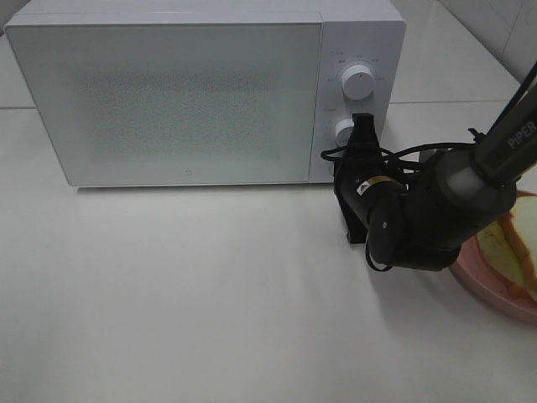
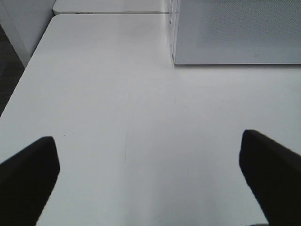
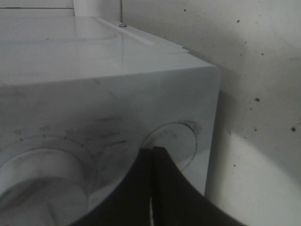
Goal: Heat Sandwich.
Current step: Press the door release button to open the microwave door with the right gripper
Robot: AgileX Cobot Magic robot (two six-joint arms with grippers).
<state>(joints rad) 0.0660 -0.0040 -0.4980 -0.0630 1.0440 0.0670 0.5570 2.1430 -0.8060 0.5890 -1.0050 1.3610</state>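
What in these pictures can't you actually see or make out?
Microwave interior: high view, the closed speckled door hides it.
Sandwich and pink plate: high view, cut off by the right edge and covered by the right arm.
Lower knob: high view, partly behind the shut right gripper.
Dial markings: too small to read.

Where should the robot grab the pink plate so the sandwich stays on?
Probably the bare rim of the pink plate nearest the camera, sliding in low over the table from the front. The sandwich covers the middle, and the plate lies flat, leaving only its thin edge.
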